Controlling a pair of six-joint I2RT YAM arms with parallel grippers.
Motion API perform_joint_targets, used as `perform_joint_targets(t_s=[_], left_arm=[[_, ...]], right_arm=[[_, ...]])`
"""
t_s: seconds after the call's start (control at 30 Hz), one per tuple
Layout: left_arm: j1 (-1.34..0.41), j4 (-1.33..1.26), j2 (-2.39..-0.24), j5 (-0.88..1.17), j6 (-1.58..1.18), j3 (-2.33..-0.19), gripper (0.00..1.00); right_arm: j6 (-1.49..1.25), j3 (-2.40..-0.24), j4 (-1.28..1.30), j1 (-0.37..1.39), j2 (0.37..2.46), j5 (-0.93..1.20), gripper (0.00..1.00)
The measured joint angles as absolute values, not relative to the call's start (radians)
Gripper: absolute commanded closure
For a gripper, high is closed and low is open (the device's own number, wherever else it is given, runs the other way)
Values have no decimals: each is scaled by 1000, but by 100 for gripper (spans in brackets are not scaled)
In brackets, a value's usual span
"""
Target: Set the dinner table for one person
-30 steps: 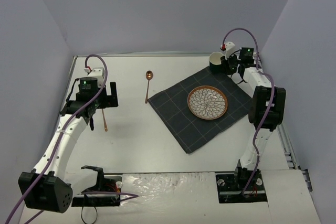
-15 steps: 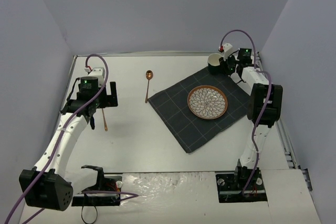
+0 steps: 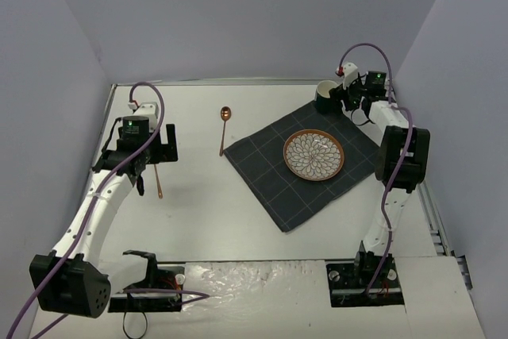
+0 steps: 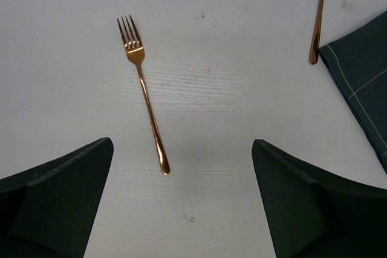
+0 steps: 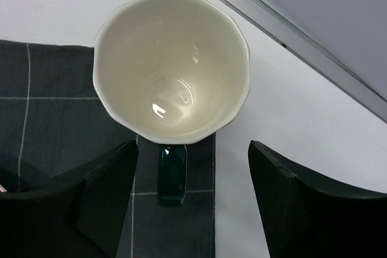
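Observation:
The white dinner table (image 3: 238, 220) holds a dark grey grid cloth (image 3: 270, 176) with a patterned brown-rimmed plate (image 3: 313, 155) on it. A copper fork (image 4: 144, 92) lies on the bare table and also shows in the top view (image 3: 159, 184). My left gripper (image 4: 181, 191) is open and empty high above the fork, at the left in the top view (image 3: 145, 160). A copper spoon (image 3: 225, 129) lies left of the cloth. A dark green mug (image 5: 172, 64), cream inside, stands on the cloth's far corner. My right gripper (image 5: 193, 173) is open, with the mug's handle (image 5: 172, 176) between its fingers, untouched.
A metal rail (image 5: 290, 28) runs along the table's far edge just behind the mug (image 3: 325, 97). Grey walls enclose the table at the back and sides. The spoon's handle end (image 4: 314, 46) lies next to the cloth's corner (image 4: 363, 83).

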State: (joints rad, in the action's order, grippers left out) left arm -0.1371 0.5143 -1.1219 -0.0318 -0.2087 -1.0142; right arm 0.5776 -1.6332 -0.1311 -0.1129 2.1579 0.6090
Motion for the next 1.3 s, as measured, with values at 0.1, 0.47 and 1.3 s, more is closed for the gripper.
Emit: perform_joint_targets(t_s=[0.1,0.47,1.3], left_arm=[[-137,515,-1124,-37,-209,-1014,3],[-121,537,-1129,-78,-239,-1016,3],[67,514,-1610,-129,-460,-1093,42]], right_arm=[[572,-1633,-132,-117,2155,596,11],[336,-1601,-151,-84,1900,379,0],[-69,-926,-175,671,1236,-81,0]])
